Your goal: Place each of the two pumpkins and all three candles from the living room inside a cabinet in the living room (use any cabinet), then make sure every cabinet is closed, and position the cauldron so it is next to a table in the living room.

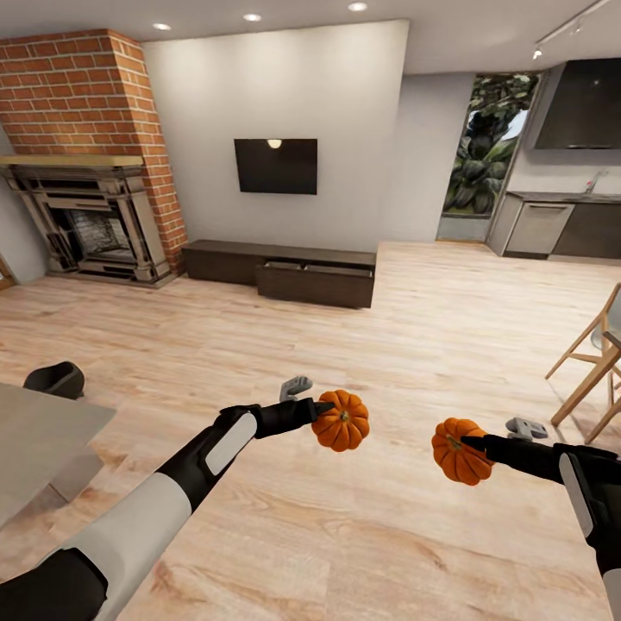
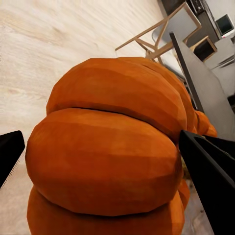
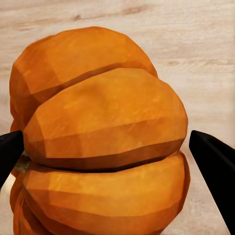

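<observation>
I hold two orange ribbed pumpkins above the wooden floor. My left gripper (image 1: 323,408) is shut on one pumpkin (image 1: 342,421), which looms large between the dark fingers (image 2: 209,171) in the left wrist view. My right gripper (image 1: 474,445) is shut on the other pumpkin (image 1: 458,451), seen close up as an orange pumpkin (image 3: 105,132) in the right wrist view. The long dark brown cabinet (image 1: 226,259) stands against the far wall under the TV, with two drawers (image 1: 315,274) pulled out. The black cauldron (image 1: 54,379) sits on the floor at the left, beside the glass-topped table (image 1: 39,431). The candles are out of view.
A brick chimney with an ornate fireplace (image 1: 90,220) fills the far left corner. Wooden chairs (image 1: 595,362) stand at the right edge. A kitchen counter (image 1: 561,226) lies at the back right. Open wooden floor stretches between me and the cabinet.
</observation>
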`<state>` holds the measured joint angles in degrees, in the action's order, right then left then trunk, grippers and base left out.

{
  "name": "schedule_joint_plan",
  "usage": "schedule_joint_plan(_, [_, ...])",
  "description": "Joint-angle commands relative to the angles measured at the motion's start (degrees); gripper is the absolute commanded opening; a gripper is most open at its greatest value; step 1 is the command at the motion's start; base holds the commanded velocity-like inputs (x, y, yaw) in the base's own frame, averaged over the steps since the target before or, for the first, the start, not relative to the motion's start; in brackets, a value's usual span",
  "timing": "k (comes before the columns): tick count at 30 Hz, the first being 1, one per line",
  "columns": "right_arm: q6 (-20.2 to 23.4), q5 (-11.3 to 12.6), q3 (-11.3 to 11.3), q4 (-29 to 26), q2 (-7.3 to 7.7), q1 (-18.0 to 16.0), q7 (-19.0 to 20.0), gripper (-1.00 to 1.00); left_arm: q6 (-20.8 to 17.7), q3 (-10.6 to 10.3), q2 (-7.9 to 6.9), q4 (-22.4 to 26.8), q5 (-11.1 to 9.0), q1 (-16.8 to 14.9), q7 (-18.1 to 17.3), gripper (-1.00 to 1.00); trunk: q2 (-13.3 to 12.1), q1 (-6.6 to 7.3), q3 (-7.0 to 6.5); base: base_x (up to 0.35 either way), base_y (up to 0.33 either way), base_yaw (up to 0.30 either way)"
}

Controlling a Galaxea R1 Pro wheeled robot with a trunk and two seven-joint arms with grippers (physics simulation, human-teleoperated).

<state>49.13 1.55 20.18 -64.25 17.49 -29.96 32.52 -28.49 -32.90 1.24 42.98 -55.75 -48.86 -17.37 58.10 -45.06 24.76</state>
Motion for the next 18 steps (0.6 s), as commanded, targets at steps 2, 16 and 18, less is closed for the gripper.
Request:
schedule_joint_plan(2, [0.09, 0.39, 0.00, -0.02, 0.00, -0.01, 0.00, -1.00, -0.06, 0.03, 0.02, 0.02, -0.32, -0.01, -0.03, -1.00, 0.00, 0.00, -0.01, 0.335, 0.000, 0.000])
schedule_joint_plan(16, [-0.26, 0.39, 0.00, -0.02, 0.00, -0.01, 0.00, -1.00, -0.01, -0.05, 0.07, 0.00, -0.32, -0.01, -0.03, -1.00, 0.00, 0.00, -0.01, 0.336, 0.000, 0.000])
schedule_joint_plan(18, [-0.26, 0.39, 0.03, -0.01, 0.00, -0.01, 0.00, -1.00, 0.00, -0.06, 0.07, 0.00, -0.32, -0.01, -0.03, -1.00, 0.00, 0.00, -0.01, 0.336, 0.000, 0.000])
